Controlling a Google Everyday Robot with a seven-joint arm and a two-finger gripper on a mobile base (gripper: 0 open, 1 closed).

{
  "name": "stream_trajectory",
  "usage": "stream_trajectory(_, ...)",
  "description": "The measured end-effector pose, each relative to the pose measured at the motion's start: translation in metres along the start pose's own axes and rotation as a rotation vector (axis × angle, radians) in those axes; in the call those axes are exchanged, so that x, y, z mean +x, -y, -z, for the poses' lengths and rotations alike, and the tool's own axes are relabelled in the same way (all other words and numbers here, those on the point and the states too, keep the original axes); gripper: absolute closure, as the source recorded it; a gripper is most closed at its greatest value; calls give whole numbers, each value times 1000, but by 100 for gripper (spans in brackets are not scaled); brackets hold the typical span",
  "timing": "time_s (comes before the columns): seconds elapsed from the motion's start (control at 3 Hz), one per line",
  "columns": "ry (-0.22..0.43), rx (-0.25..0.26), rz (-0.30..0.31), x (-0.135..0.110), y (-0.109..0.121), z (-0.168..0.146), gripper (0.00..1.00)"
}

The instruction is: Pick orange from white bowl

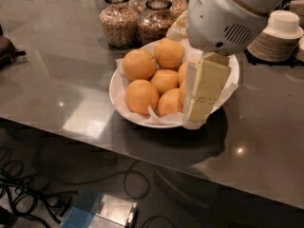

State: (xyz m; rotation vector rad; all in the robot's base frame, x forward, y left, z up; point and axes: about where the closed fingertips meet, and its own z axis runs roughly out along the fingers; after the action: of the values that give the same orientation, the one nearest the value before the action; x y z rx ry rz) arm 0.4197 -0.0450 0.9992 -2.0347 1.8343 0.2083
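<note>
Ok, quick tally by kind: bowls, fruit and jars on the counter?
White bowl: 1
Oranges: 7 showing; the hand, hanging over the bowl's right side in this view, may hide more.
Glass jars: 2 in front; any behind unclear.
Total: 10 counted.

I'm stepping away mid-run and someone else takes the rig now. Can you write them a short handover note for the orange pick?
Gripper: low over the right side of the white bowl, in front of the fruit there. No grasp can be confirmed.
Orange: in the bowl's right side, mostly hidden behind the gripper, only its left edge showing. The smaller oranges lie to its left.
Bowl: on the grey counter, in front of the grain jars.
Done: gripper is positioned at the bowl.
Left: close on the orange and lift it clear of the bowl.
</note>
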Motion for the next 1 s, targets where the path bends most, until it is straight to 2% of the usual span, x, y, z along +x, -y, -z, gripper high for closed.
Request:
stream_trajectory(0.33,15,-76,-35,-21,20,-44,0)
stream_trajectory(0.67,30,-112,-114,-27,48,-83,0)
stream_trajectory(1.0,30,-112,-114,-27,48,-83,0)
